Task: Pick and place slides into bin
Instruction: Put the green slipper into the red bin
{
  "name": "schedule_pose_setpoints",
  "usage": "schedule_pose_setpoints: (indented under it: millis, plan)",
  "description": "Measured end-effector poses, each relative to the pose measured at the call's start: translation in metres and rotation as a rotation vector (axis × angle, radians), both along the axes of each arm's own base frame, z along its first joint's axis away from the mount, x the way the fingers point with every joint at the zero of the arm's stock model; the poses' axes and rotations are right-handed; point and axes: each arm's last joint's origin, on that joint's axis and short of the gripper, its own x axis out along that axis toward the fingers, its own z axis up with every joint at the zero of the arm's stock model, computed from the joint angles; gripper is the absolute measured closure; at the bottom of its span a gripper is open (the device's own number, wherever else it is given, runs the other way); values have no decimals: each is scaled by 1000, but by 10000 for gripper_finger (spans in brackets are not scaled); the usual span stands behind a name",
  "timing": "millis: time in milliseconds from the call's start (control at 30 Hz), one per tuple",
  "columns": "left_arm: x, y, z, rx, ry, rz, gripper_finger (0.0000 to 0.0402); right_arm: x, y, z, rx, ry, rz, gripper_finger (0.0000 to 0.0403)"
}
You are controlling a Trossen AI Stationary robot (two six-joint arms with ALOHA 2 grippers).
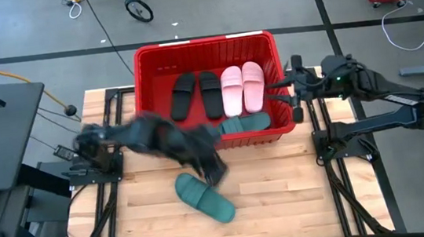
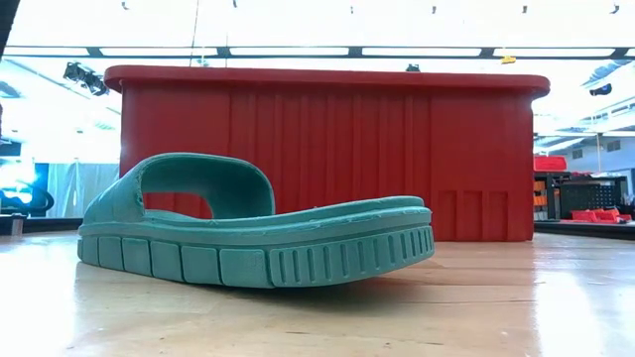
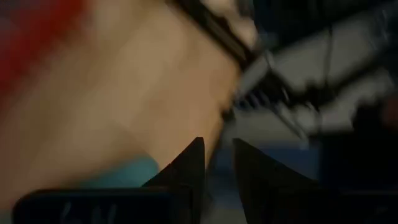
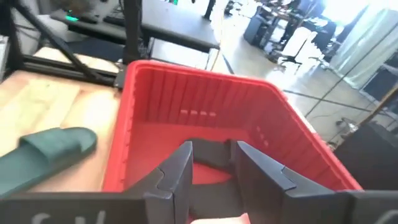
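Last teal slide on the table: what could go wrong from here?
1. The left tool is still high above the table, and blurred as if moving fast; a rushed grasp could nudge the slide away.
2. The bin already holds five slides, one teal against the near wall; a short drop could catch the rim.
3. The right tool hangs at the bin's right edge; both arms could meet there.

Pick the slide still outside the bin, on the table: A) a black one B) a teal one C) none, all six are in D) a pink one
B: a teal slide lies on the wooden table in front of the red bin, below the left gripper; both black, both pink and the other teal are inside.
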Motion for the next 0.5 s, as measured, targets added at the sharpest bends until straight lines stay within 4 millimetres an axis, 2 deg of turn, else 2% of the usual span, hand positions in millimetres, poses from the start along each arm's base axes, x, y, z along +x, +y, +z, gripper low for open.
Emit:
schedule_pose_setpoints:
  millis: [133,233,367,500]
  plan:
    - [29,-43,-47,-113,167,-86,304,-5,2,-2,12,22,25,277]
    - [40,-64,-84,-130,329,-39,292,-3,2,-4,20,48,29,277]
    - [51,-81,-132,-124,539,69,267,2,0,-8,27,75,30,277]
    - [55,-85,-169,-62,710,106,235,9,0,-14,48,119,59,277]
